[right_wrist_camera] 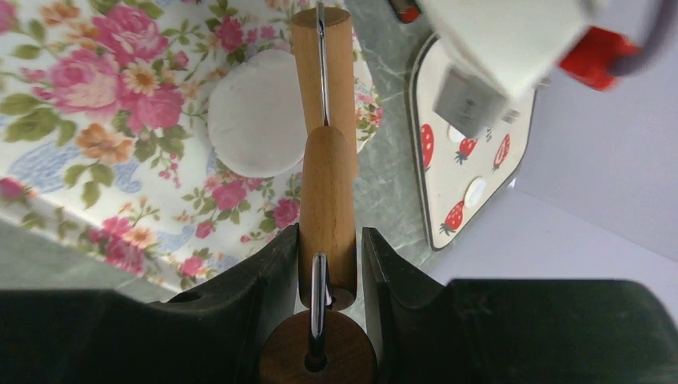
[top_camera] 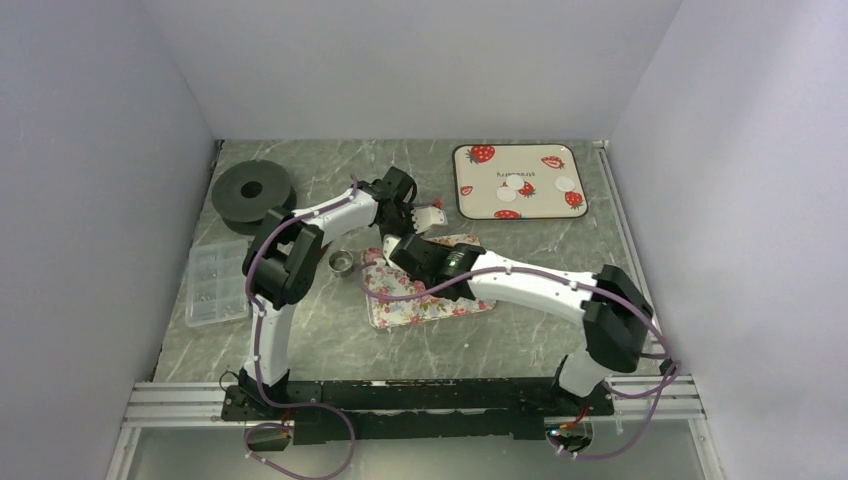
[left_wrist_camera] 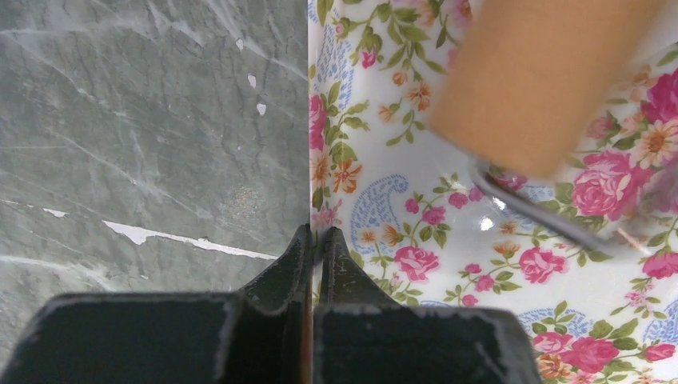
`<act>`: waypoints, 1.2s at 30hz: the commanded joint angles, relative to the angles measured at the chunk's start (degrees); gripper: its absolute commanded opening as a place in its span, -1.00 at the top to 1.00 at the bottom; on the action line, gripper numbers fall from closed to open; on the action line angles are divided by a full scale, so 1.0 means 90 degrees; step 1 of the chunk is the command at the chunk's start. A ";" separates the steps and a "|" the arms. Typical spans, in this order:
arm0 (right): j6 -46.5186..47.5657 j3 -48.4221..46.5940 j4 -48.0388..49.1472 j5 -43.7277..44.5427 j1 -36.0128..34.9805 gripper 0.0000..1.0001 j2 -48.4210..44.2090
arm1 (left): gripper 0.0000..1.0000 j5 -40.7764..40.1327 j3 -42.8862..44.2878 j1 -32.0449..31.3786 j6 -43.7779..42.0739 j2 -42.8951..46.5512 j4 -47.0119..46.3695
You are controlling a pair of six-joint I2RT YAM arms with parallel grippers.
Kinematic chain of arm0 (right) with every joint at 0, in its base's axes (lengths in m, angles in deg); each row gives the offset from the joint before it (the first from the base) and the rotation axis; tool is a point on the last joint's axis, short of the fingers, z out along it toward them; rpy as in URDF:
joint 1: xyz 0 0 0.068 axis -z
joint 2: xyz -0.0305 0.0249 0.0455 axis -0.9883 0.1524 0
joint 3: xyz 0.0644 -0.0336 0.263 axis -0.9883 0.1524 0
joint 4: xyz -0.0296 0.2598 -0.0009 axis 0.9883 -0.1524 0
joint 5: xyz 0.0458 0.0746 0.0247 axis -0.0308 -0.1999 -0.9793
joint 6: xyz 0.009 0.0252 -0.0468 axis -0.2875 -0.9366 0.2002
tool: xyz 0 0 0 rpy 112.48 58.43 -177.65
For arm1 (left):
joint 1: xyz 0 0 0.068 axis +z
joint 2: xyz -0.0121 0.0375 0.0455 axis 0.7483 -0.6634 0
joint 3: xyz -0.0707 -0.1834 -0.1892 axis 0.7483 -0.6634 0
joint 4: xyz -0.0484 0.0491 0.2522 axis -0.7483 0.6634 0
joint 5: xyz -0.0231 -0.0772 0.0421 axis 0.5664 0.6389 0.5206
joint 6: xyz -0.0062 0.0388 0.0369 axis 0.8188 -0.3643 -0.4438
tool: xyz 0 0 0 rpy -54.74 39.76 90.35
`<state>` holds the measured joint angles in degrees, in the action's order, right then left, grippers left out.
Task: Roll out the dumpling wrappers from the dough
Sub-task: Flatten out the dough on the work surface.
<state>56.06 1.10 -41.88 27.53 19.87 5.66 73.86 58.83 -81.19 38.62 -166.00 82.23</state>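
Right wrist view: flattened round white dough [right_wrist_camera: 260, 112] lies on the floral tray [right_wrist_camera: 96, 120], partly hidden by the wooden rolling pin [right_wrist_camera: 324, 184] the right gripper [right_wrist_camera: 329, 236] clamps. White disc wrappers [top_camera: 565, 184] sit on the strawberry-print tray [top_camera: 540, 208]. Left gripper [left_wrist_camera: 316, 232] closed.

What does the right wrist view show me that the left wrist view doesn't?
Only right wrist: the right gripper shut on the handle of the rolling pin, a flat white dough disc by the roller, and the strawberry tray with small dumpling wrappers. Only left wrist: the left gripper shut at the edge of the floral tray, and white scraps on the table. Both: the floral tray, the rolling pin and the grey marble table.
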 commanded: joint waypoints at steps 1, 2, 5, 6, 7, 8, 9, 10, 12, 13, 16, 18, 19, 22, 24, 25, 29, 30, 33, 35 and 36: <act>0.0507 0.0618 0.1330 -0.0207 0.0202 1.00 0.0271 | 1.00 0.0061 -0.0550 -0.0089 -0.0012 -0.0790 0.0733; 0.0485 0.0809 0.1383 -0.0382 0.0170 1.00 0.0347 | 1.00 0.0055 -0.0556 -0.0090 -0.0012 -0.0779 0.0731; 0.0411 0.1318 0.1248 -0.0533 -0.0346 1.00 0.0605 | 1.00 0.0060 -0.0551 -0.0090 -0.0012 -0.0773 0.0740; 0.0368 0.1446 0.1093 -0.0493 -0.0551 1.00 0.0714 | 1.00 0.0061 -0.0556 -0.0085 -0.0012 -0.0770 0.0732; 0.0262 0.1533 0.0913 -0.0487 -0.0733 1.00 0.0865 | 1.00 0.0066 -0.0547 -0.0091 -0.0012 -0.0772 0.0731; 0.0154 0.1592 0.0724 -0.0519 -0.0860 1.00 0.0956 | 1.00 0.0069 -0.0547 -0.0086 -0.0012 -0.0773 0.0738; 0.0049 0.1656 0.0584 -0.0578 -0.0951 1.00 0.1011 | 1.00 0.0071 -0.0546 -0.0083 -0.0012 -0.0781 0.0731; -0.0028 0.1713 0.0531 -0.0657 -0.1001 1.00 0.1017 | 1.00 0.0071 -0.0547 -0.0088 -0.0014 -0.0782 0.0728; -0.0060 0.1751 0.0579 -0.0838 -0.1004 1.00 0.0961 | 1.00 0.0076 -0.0554 -0.0091 -0.0021 -0.0792 0.0726; -0.0015 0.1722 0.0677 -0.0892 -0.0963 1.00 0.0943 | 1.00 0.0072 -0.0543 -0.0089 -0.0021 -0.0801 0.0730; 0.0225 0.1456 0.0823 -0.0818 -0.0711 1.00 0.1080 | 1.00 0.0061 -0.0549 -0.0091 -0.0024 -0.0803 0.0721; 0.0428 0.1366 0.0940 -0.0661 -0.0530 1.00 0.1253 | 1.00 0.0066 -0.0552 -0.0086 -0.0021 -0.0802 0.0729; 0.0476 0.1358 0.1003 -0.0606 -0.0443 1.00 0.1315 | 1.00 0.0062 -0.0561 -0.0086 -0.0030 -0.0802 0.0722; 0.0377 0.1376 0.0980 -0.0536 -0.0395 1.00 0.1400 | 1.00 0.0052 -0.0577 -0.0087 -0.0031 -0.0800 0.0711; 0.0104 0.1436 0.0797 -0.0552 -0.0570 1.00 0.1365 | 1.00 0.0052 -0.0576 -0.0089 -0.0031 -0.0802 0.0711; -0.0059 0.1494 0.0693 -0.0559 -0.0807 1.00 0.1320 | 1.00 0.0046 -0.0563 -0.0089 -0.0031 -0.0802 0.0716; -0.0853 0.1573 0.0259 -0.0966 -0.1468 1.00 0.1222 | 1.00 0.0052 -0.0557 -0.0086 -0.0026 -0.0821 0.0720; -0.0956 0.1605 0.0267 -0.1033 -0.1494 1.00 0.1215 | 1.00 0.0059 -0.0556 -0.0088 -0.0030 -0.0821 0.0722; -0.0689 0.1711 0.0549 -0.0931 -0.1291 1.00 0.1242 | 1.00 0.0061 -0.0554 -0.0090 -0.0022 -0.0821 0.0725; -0.0251 0.1664 0.0763 -0.0734 -0.0918 1.00 0.1313 | 1.00 0.0054 -0.0565 -0.0091 -0.0029 -0.0815 0.0723; -0.0026 0.1651 0.0913 -0.0624 -0.0708 1.00 0.1328 | 1.00 0.0045 -0.0575 -0.0089 -0.0031 -0.0812 0.0715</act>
<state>54.38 13.63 -33.51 40.80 8.09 14.47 73.86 58.68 -81.19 38.46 -166.00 82.19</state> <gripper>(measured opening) 0.370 0.026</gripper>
